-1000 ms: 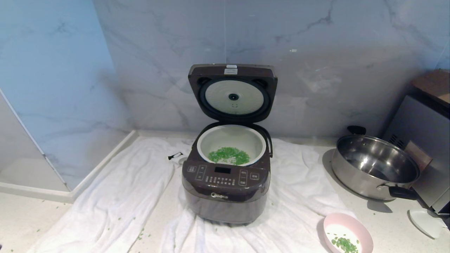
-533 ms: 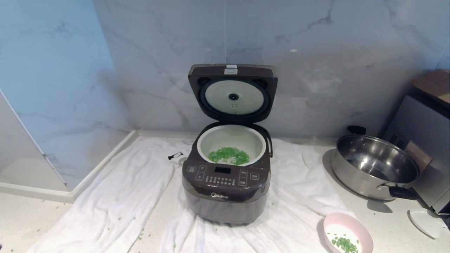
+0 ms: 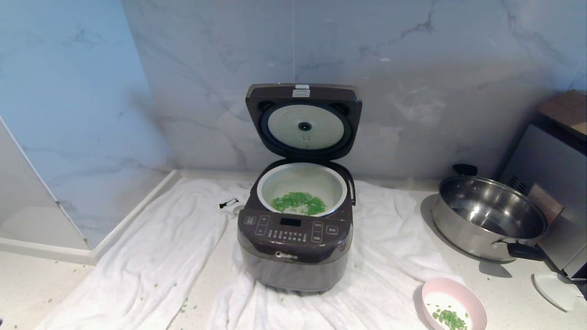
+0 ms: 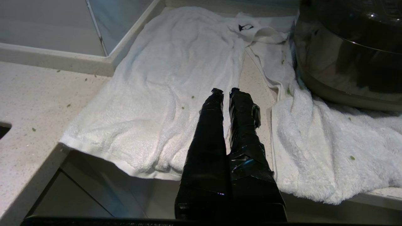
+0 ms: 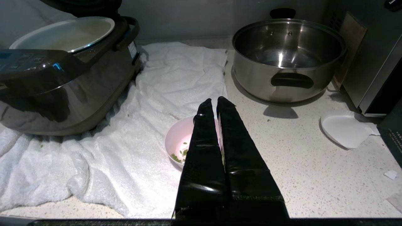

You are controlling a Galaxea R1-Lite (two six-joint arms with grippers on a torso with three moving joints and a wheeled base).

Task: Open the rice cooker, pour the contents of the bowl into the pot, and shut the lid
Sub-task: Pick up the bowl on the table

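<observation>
The dark rice cooker stands on a white towel with its lid raised upright against the wall. Its white pot holds a heap of green bits. A pink bowl with a few green bits sits at the front right on the counter. In the right wrist view my right gripper is shut and empty, held back in front of the bowl near the counter's front edge. My left gripper is shut and empty above the towel, left of the cooker. Neither arm shows in the head view.
A large steel pan with black handles stands right of the cooker, beside a grey appliance. A white flat piece lies on the counter at the right. The towel hangs over the counter's front edge. Green bits are scattered about.
</observation>
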